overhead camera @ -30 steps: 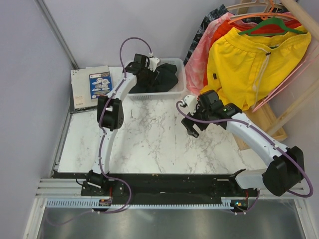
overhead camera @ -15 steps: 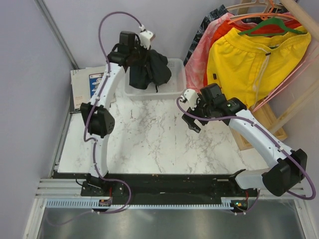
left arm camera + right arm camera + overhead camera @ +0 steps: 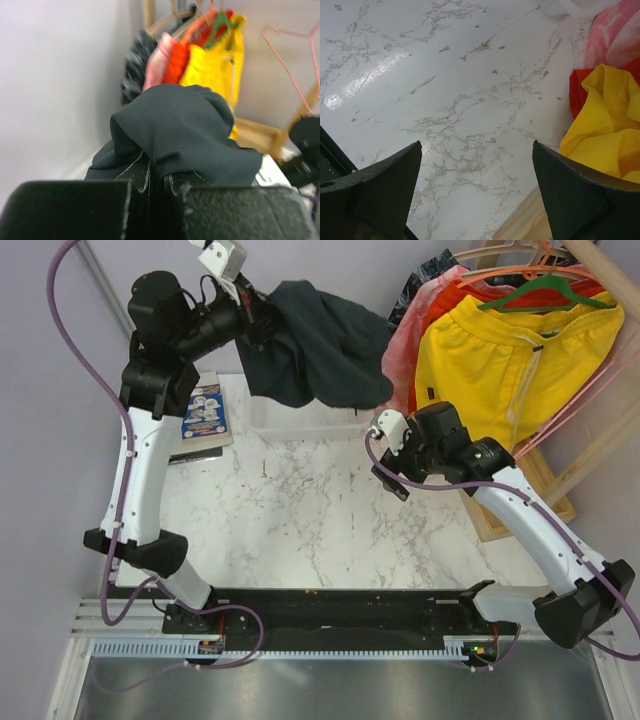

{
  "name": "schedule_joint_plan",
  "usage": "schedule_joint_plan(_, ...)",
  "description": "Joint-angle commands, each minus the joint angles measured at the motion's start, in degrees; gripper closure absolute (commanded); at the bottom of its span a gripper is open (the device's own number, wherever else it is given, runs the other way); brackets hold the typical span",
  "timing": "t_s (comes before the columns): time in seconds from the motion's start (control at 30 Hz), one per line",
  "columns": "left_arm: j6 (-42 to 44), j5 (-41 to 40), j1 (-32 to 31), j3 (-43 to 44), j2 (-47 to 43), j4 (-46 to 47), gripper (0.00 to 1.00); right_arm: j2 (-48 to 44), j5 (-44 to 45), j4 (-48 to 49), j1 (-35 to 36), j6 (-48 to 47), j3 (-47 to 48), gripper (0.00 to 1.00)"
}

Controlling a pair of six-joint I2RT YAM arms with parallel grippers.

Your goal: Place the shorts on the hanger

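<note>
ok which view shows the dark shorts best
Top external: the shorts hang in full from the left pincer, outline clear against the wall. Left wrist shows them only bunched up close, partly behind its own fingers. Right wrist shows none of them.

1. The left gripper [image 3: 258,320], high at 11 o'clock, pinches the shorts [image 3: 320,355], which hang over the white basket [image 3: 300,422] (mostly hidden).
2. The right gripper [image 3: 384,472] hovers above the marble table [image 3: 300,530] near 3 o'clock, jaws apart.
3. At 2 o'clock, the hanger [image 3: 578,405] slants beside the yellow shorts [image 3: 510,360].
</note>
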Motion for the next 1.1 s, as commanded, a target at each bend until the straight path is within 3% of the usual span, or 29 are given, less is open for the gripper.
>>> schedule_joint_plan(0.0, -3.19, 9.42, 0.18, -13.36, -4.53, -3.05, 0.98, -3.66, -2.37, -0.25, -0.6, -0.21, 0.82, 0.02)
schedule_joint_plan(0.13, 1.49, 15.14, 1.75, -31.27, -9.9, -7.37, 0.98, -6.3, -4.22, -0.25, -0.78, -0.47, -1.2, 0.02)
schedule_joint_plan(0.17, 3.5, 16.46, 2.37, -39.4, -10.78, -7.46, 0.98, -6.66, -4.39, -0.16, -0.87, -0.47, -2.07, 0.02)
schedule_joint_plan(0.27, 8.78, 16.38, 4.91, -52.34, -12.11, -8.25, 0.98, -6.83, -4.74, -0.25, -1.04, -0.47, -4.0, 0.02)
schedule_joint_plan(0.47, 20.47, 11.3, 12.91, -60.04, -4.48, -14.14, 0.98, -4.39, -8.35, -1.12, -1.04, -1.09, -6.82, 0.02)
schedule_joint_plan(0.6, 33.17, 12.59, 16.08, -62.77, -3.5, -20.53, 0.8, -1.22, -9.66, -0.78, -1.04, 3.02, -7.52, 0.05)
schedule_joint_plan(0.7, 47.83, 16.11, 18.63, -65.49, -6.56, -25.73, 0.5, -0.24, -12.74, 1.67, -1.04, 8.46, -9.98, 0.09)
schedule_joint_plan(0.73, 50.16, 16.55, 21.85, -66.11, -7.53, -26.96, 0.32, -0.16, -13.09, 2.82, -1.13, 9.71, -10.86, 0.09)
schedule_joint_plan(0.77, 51.67, 15.86, 22.75, -65.86, -8.15, -27.23, 0.29, 0.02, -14.23, 3.79, -1.04, 11.03, -12.35, 0.1)
schedule_joint_plan(0.8, 54.55, 15.68, 23.46, -65.07, -9.29, -27.93, 0.05, 0.11, -14.59, 5.71, -1.04, 11.91, -12.97, 0.12)
schedule_joint_plan(0.9, 51.8, 18.57, 25.4, -62.78, -13.85, -24.71, 0.0, 0.81, -14.85, 9.06, -1.04, 14.82, -13.86, 0.15)
schedule_joint_plan(0.97, 46.71, 18.32, 24.53, -66.0, -21.84, -13.95, 0.0, 1.86, -15.03, 9.94, -1.13, 16.05, -13.33, 0.17)
schedule_joint_plan(1.07, 46.23, 10.79, 16.64, -70.75, -29.5, -7.91, 0.01, 3.62, -15.47, 10.3, -1.3, 17.1, -11.93, 0.17)
